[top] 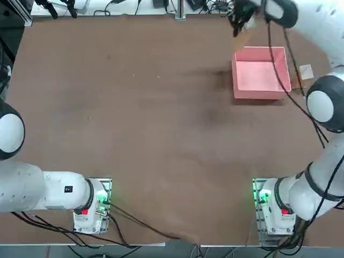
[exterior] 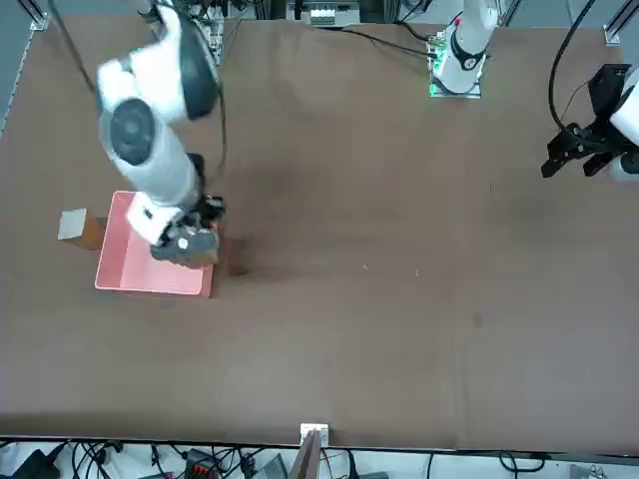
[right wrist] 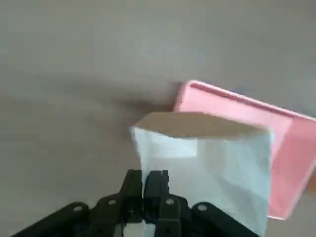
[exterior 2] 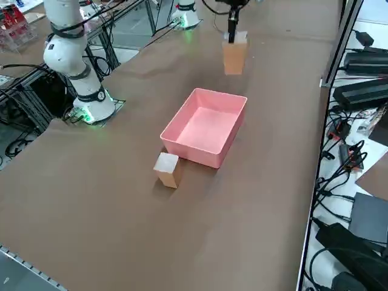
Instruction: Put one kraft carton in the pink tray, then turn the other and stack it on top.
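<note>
My right gripper [top: 240,24] [exterior 2: 232,37] is shut on the top of one kraft carton [top: 243,38] [exterior 2: 234,57], which hangs upright just beyond the far left corner of the pink tray [top: 279,92] [exterior 2: 206,127]. In the wrist view the carton's whitish face [right wrist: 207,163] fills the space past my fingers [right wrist: 157,183], with the tray [right wrist: 291,143] behind it. The tray holds nothing. The other kraft carton [top: 305,72] [exterior 2: 167,170] [exterior: 75,228] rests on the table close to the tray's right wall, whitish end up.
The table's right edge runs well away from the loose carton. Cables and black power units [exterior 2: 364,91] lie off the table's far edge. My right arm [exterior: 150,140] reaches over the tray. Bare brown tabletop [top: 134,118] spreads to the left.
</note>
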{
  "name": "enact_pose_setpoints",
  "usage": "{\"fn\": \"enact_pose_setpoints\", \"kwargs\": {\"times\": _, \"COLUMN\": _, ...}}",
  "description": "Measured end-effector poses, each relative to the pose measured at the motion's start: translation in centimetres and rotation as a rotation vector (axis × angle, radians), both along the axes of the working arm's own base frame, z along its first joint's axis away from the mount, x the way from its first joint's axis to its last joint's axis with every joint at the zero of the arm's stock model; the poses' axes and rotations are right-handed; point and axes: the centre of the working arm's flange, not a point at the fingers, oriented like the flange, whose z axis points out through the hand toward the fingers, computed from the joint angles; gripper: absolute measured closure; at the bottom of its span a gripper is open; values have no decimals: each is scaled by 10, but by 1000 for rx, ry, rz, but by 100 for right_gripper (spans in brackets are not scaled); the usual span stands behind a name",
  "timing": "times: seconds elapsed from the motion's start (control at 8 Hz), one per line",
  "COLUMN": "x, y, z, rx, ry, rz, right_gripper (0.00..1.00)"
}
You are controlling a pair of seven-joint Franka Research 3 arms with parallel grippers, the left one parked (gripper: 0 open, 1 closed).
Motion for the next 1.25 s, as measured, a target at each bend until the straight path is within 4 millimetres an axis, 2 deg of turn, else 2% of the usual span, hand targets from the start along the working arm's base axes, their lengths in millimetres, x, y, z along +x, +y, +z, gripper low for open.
{"fn": "enact_pose_setpoints", "kwargs": {"times": 0.25, "x": -6, "y": -74, "z": 23, "rx": 34, "ry": 89, "rz": 206, "right_gripper": 99}}
{"fn": "enact_pose_setpoints", "kwargs": {"times": 0.5, "x": -20, "y": -138, "z": 18, "rx": 83, "ry": 122, "rz": 381, "right_gripper": 99}}
{"fn": "enact_pose_setpoints", "kwargs": {"times": 0.62, "x": -29, "y": -164, "z": 7, "rx": 102, "ry": 104, "rz": 456, "right_gripper": 99}}
{"fn": "enact_pose_setpoints", "kwargs": {"times": 0.75, "x": -39, "y": -182, "z": -8, "rx": 113, "ry": 75, "rz": 528, "right_gripper": 99}}
{"fn": "enact_pose_setpoints", "kwargs": {"times": 1.0, "x": -57, "y": -202, "z": -45, "rx": 127, "ry": 34, "rz": 697, "right_gripper": 99}}
{"fn": "enact_pose_setpoints", "kwargs": {"times": 1.25, "x": -61, "y": -217, "z": -78, "rx": 126, "ry": -5, "rz": 861, "right_gripper": 99}}
